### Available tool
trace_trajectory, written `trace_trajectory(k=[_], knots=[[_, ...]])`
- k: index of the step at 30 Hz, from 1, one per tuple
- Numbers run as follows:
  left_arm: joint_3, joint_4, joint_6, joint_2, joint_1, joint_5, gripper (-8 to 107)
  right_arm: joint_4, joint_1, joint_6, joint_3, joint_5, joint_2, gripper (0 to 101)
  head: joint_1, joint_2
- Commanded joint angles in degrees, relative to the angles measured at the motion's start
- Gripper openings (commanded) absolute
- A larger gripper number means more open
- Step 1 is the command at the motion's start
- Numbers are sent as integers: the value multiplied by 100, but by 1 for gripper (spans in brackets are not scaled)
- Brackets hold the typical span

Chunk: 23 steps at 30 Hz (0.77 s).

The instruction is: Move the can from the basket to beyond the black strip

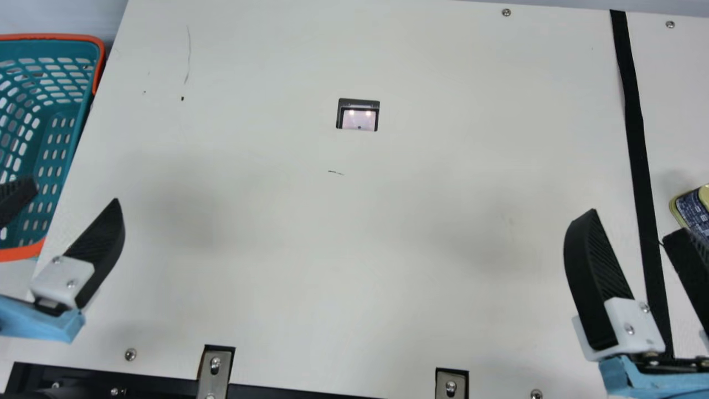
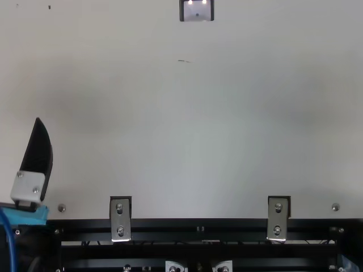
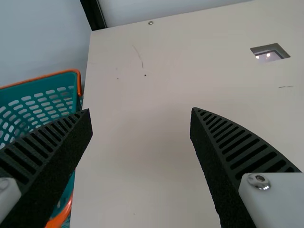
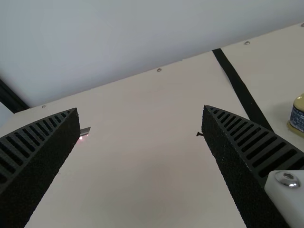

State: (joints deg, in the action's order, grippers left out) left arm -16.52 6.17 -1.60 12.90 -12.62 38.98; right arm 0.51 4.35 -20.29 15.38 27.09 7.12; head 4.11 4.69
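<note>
The can point(image 1: 692, 210), dark-labelled with gold rims, stands on the table right of the black strip point(image 1: 637, 138) at the main view's right edge. My right gripper point(image 1: 628, 221) is open just in front of it, its fingers on either side of the strip. The teal basket point(image 1: 47, 144) with an orange rim is at the far left. Over its near right side, my left gripper point(image 1: 75, 194) is open. In the left wrist view the left gripper point(image 3: 141, 111) has nothing between its fingers. The right wrist view shows the right gripper point(image 4: 141, 109) apart from the can point(image 4: 298, 114).
A square cutout point(image 1: 358, 115) lies in the upper middle of the cream table point(image 1: 360, 233). Metal brackets point(image 1: 215, 371) and a dark rail line the near edge. Small screws dot the tabletop near its edges.
</note>
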Motion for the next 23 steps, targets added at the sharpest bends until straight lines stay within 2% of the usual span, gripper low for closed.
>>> trace_trajectory(k=[1,2,3,6,23], knots=[[109,12,-77,-370,16,168,90,-34,-15,52,-162,-24,-94,101,-53,33],[52,0,-38,-126,11,57,90,-73,-41,98,-255,-39,-158,101,-53,33],[90,12,-80,-239,11,144,90,-51,-22,61,-147,-11,-100,101,-53,33],[97,-2,-78,-368,11,165,90,-51,-37,93,-265,1,-163,101,-53,33],[97,-2,-78,-368,11,191,90,-51,-37,93,-266,-10,-163,101,-53,33]])
